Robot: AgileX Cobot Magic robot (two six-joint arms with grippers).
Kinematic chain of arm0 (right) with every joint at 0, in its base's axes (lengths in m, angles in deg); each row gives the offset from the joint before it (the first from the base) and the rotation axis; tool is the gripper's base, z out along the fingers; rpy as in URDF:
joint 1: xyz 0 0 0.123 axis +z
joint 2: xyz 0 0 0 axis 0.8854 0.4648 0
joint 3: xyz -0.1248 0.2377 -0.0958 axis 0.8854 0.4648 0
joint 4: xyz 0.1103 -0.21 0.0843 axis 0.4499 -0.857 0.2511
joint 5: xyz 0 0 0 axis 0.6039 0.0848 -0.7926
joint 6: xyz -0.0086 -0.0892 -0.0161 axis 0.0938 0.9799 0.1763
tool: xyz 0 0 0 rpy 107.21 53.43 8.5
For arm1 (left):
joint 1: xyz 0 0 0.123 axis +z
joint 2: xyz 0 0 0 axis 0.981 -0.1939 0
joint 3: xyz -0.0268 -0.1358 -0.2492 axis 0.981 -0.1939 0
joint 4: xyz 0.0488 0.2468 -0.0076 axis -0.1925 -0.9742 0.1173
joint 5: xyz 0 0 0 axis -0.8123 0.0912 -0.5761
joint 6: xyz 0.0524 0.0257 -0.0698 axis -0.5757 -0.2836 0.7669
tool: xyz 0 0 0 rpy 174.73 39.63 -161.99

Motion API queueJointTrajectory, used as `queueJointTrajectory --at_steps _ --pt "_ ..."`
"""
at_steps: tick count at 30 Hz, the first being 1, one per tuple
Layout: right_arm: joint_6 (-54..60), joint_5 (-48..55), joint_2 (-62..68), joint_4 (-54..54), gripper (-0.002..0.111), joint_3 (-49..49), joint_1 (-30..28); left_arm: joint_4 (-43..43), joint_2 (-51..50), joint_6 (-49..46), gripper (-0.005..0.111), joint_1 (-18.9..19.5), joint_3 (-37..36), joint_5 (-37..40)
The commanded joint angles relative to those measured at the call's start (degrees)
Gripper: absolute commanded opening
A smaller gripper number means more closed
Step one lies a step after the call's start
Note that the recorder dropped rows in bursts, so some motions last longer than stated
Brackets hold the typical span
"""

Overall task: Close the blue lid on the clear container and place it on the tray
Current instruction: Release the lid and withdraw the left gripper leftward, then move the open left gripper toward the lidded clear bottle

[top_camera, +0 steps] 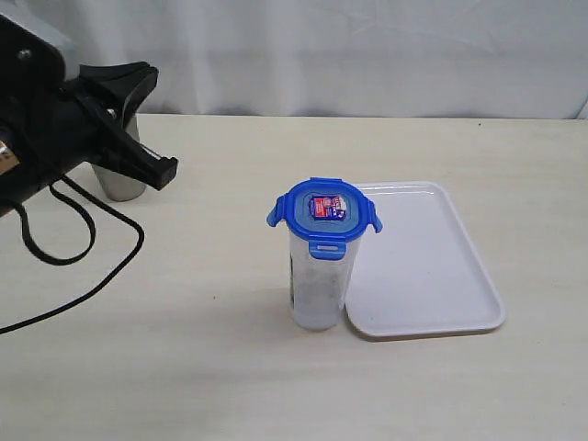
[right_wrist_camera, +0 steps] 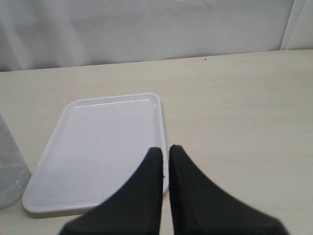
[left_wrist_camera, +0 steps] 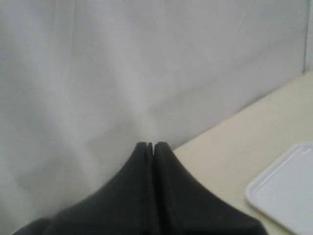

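The clear container (top_camera: 317, 276) stands upright mid-table, just left of the tray's front corner. The blue lid (top_camera: 323, 213) sits on top of it, side tabs flared outward. The white tray (top_camera: 432, 266) lies empty to its right. My left gripper (top_camera: 165, 172) hangs at the far left, well away from the container, its jaws pressed together on nothing (left_wrist_camera: 152, 144). My right gripper (right_wrist_camera: 166, 148) is out of the exterior view. It hovers short of the tray with only a sliver between its fingers and holds nothing. The container's wall (right_wrist_camera: 10, 171) shows at the frame's edge.
A grey steel tumbler (top_camera: 124, 179) stands behind the left gripper at the back left. A black cable (top_camera: 87, 248) loops in the air below the left arm. A white curtain backs the table. A tray corner (left_wrist_camera: 288, 186) shows in the left wrist view.
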Motion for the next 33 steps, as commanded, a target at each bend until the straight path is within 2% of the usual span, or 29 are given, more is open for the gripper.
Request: queueJointTrajectory --at_steps 1,6,10,12,14,18,29,32,33 --pt "0.11 -0.16 -0.29 0.29 0.004 0.09 -0.21 -25.79 -3.46 21.62 0.000 6.34 -1.47 -13.67" --pt "0.11 -0.16 -0.29 0.29 0.004 0.09 -0.21 -40.89 -9.46 31.10 0.000 15.06 -1.47 -22.81" --pt "0.11 -0.16 -0.29 0.29 0.004 0.09 -0.21 -54.47 -15.29 32.69 0.000 20.97 -1.06 -27.39" --pt "0.11 -0.16 -0.29 0.29 0.004 0.09 -0.21 -59.46 -18.12 32.69 0.000 22.52 -0.24 -31.48" --pt "0.21 -0.16 -0.29 0.27 0.004 0.09 -0.21 -63.24 -20.18 32.69 0.000 23.09 0.66 -34.48" --pt "0.19 -2.47 -0.29 0.27 0.004 0.09 -0.21 -70.97 -23.60 32.69 0.000 23.09 2.66 -34.48" --pt "-0.48 -32.75 -0.29 1.09 0.004 0.09 -0.21 -70.05 -26.40 32.58 0.000 23.09 2.87 -34.48" --pt "-5.37 -36.41 -0.29 5.82 0.004 0.09 -0.17 -70.05 -26.40 34.60 0.009 23.09 2.87 -28.42" --pt "-7.96 -34.95 -0.29 6.30 0.004 0.09 -0.04 -70.20 -26.40 36.85 0.024 23.09 2.87 -24.38"
